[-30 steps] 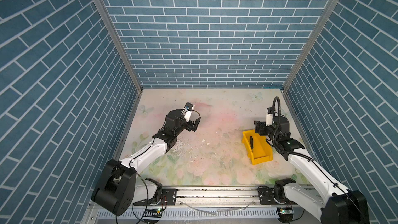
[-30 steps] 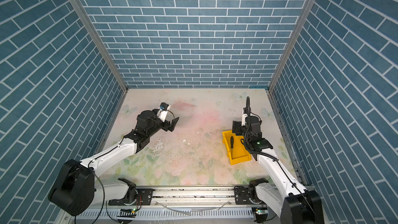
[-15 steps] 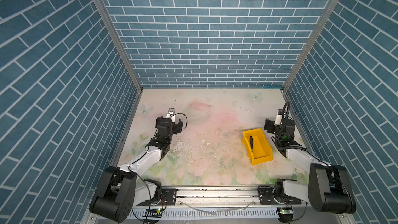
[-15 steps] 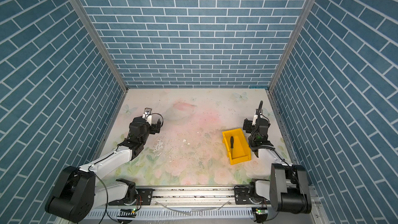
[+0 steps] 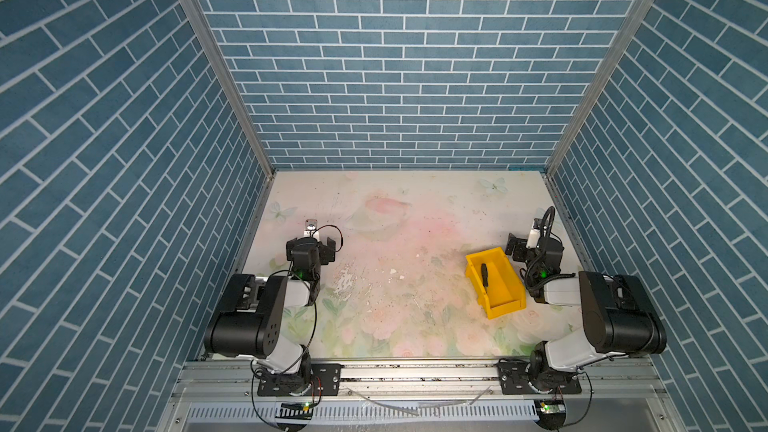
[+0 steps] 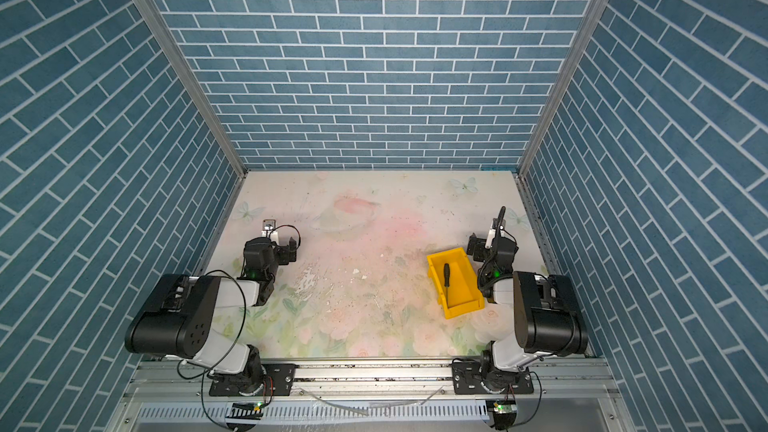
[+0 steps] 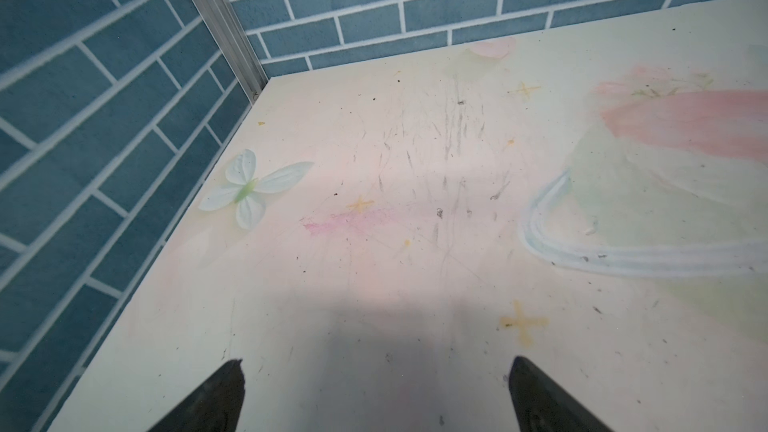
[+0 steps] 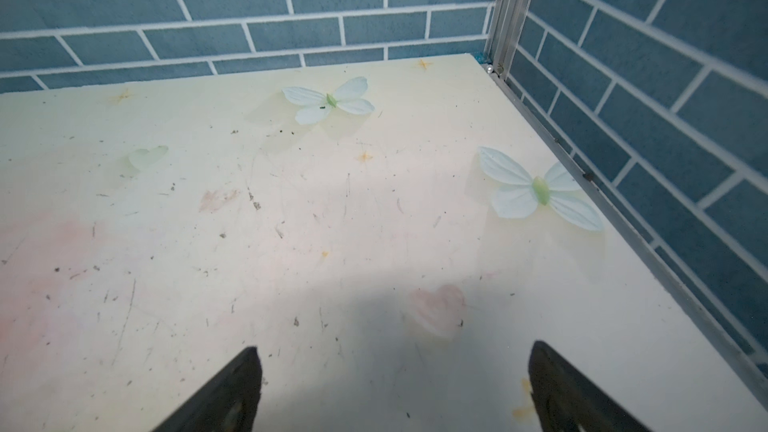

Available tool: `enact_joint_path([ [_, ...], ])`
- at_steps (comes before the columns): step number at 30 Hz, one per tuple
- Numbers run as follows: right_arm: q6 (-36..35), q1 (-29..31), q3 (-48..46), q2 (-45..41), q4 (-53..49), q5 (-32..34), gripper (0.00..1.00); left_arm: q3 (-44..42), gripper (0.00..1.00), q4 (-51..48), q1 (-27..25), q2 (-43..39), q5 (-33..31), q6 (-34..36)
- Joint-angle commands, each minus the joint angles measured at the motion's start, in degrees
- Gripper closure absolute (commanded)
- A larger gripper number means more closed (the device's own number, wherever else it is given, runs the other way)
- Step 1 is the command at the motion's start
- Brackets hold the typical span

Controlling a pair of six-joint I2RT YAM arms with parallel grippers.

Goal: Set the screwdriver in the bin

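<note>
The yellow bin point(image 5: 508, 312) point(image 6: 464, 308) stands on the right of the floral mat in both top views. Inside it lies the screwdriver point(image 5: 484, 274) point(image 6: 446, 275), black handle toward the back wall, touched by no gripper. My right gripper point(image 5: 534, 248) point(image 6: 492, 248) point(image 8: 392, 357) sits just behind and right of the bin, open, with only bare mat between its fingertips point(image 8: 249, 363). On the left of the mat, far from the bin, my left gripper point(image 5: 311, 246) point(image 6: 273, 248) point(image 7: 376, 369) is open and empty. Neither wrist view shows the bin or the screwdriver.
Blue brick walls close off the left, back and right of the mat point(image 5: 395, 222). Both arms are folded back low by the front metal rail point(image 5: 415, 371). Small white chips point(image 5: 392, 271) lie mid-mat. The right gripper is close to the right wall's metal edge point(image 8: 623, 218).
Both arms have pulled back and folded down toward the front rail. The right gripper has moved off the bin to just right of it. The screwdriver has stayed in the bin.
</note>
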Motion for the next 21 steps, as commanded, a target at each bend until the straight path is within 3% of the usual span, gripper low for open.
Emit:
enact_joint_path([
  [1,-0.76,-0.56,0.82,0.36,1.03,-1.05,0.01,1.14,0.00,3.19,0.79,-0.03,2.69,-0.93],
  [21,-0.01,-1.05,2.38,0.49,-2.07,-0.30,0.01,1.18,0.00,3.42,0.80,0.06,2.51,-0.72],
])
